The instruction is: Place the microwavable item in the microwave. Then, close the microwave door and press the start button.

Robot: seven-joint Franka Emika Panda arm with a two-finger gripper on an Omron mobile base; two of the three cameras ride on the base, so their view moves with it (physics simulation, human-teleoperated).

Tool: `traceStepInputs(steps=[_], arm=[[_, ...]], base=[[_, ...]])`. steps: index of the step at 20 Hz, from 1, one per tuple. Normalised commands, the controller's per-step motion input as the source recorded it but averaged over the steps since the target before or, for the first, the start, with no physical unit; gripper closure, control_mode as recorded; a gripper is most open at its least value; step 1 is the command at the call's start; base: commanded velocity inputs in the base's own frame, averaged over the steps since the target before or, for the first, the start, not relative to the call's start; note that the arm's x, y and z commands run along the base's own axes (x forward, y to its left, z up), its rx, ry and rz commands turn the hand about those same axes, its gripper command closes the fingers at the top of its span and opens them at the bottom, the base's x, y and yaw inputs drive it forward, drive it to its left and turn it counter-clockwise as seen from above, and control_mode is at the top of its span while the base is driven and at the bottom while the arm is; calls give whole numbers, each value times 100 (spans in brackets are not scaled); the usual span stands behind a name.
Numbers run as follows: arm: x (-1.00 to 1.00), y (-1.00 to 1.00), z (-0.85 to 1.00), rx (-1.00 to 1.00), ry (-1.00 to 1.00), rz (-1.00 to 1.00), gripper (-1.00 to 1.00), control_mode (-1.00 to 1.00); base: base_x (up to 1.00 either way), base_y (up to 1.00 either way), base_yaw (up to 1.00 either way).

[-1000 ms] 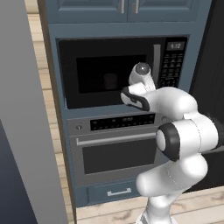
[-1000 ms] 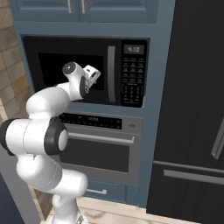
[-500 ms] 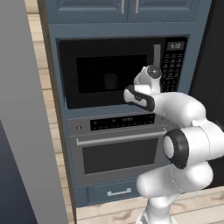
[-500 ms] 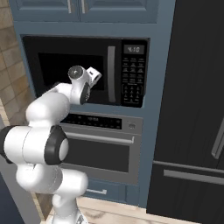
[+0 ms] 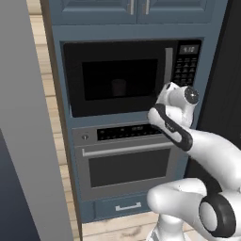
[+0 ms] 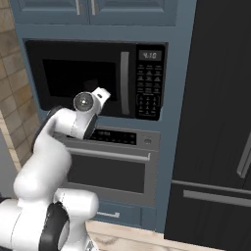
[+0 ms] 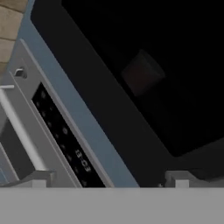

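The microwave (image 5: 132, 77) stands with its door (image 5: 94, 101) shut, the vertical silver handle (image 5: 168, 66) beside the keypad (image 5: 186, 66). Through the dark window the glass tumbler (image 5: 118, 87) shows dimly inside; in the hand view the tumbler (image 7: 142, 72) is a faint shape behind the glass. My gripper (image 7: 111, 179) is open with nothing between its fingers. It hovers in front of the door's lower right part, below the handle, and its hand (image 5: 170, 96) points at the door. In the right base view the gripper (image 6: 100, 93) overlaps the window's lower edge.
The oven (image 5: 124, 160) with its horizontal bar handle (image 6: 110, 153) sits directly under the microwave. A tall black fridge (image 6: 215, 122) flanks the right side. Blue cabinets (image 5: 136, 9) hang above. A grey wall panel (image 5: 23, 132) fills the left.
The hand has drawn back from the shut microwave door and dropped a little. The door and tumbler have not moved.
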Motion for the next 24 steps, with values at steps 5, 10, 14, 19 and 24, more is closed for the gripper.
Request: traceStepInputs(steps=[5, 10, 14, 19, 24], arm=[[-87, -74, 0, 14, -14, 1, -100, -100], [-42, -79, -5, 15, -13, 0, -100, -100], [-5, -57, -20, 13, -14, 0, -100, -100], [10, -26, -15, 12, -18, 2, -100, -100], [41, 0, -2, 10, -3, 5, -100, -100]], base=[[0, 0, 0], [0, 0, 0], [0, 0, 0], [0, 0, 0], [0, 0, 0]])
